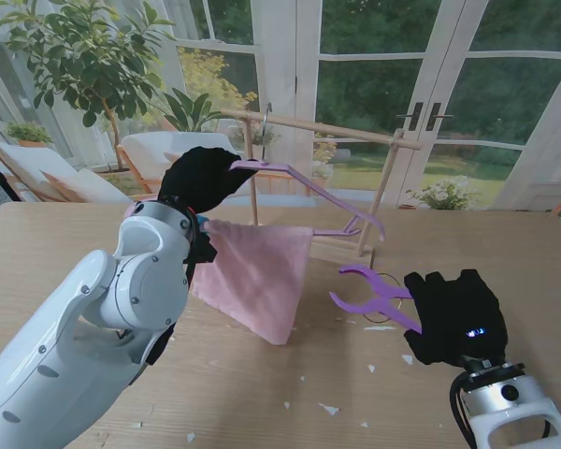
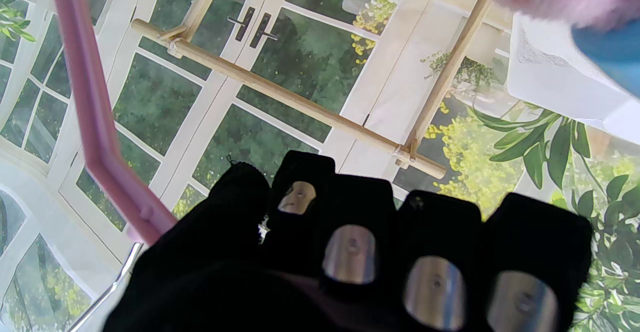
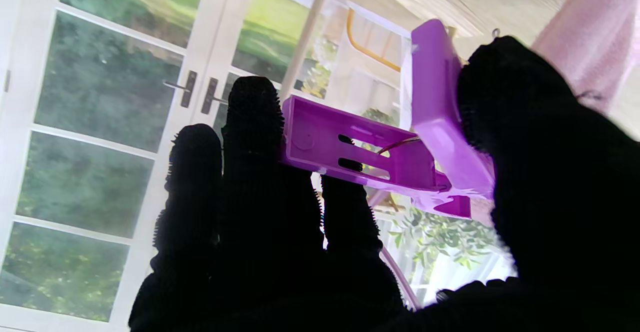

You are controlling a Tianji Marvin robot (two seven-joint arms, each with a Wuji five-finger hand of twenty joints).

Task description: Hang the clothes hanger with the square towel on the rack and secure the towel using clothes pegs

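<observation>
The left hand [image 1: 198, 176] grips the pink hanger [image 1: 310, 192] up by the wooden rack [image 1: 323, 129], seemingly not yet hooked on, with the towel [image 1: 257, 279] draped over its bar, while the right hand [image 1: 453, 316] holds a purple peg [image 1: 374, 299] well above the desk [image 1: 505, 243].

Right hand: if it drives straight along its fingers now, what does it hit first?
Probably the hanging pink towel: the right hand, clamped on the purple peg, points toward its lower edge. Depth is unclear; it might pass nearer to me.

Pink towel [image 1: 257, 281], purple hanger [image 1: 327, 198] and peg [image 1: 374, 299], black-gloved hands.
</observation>
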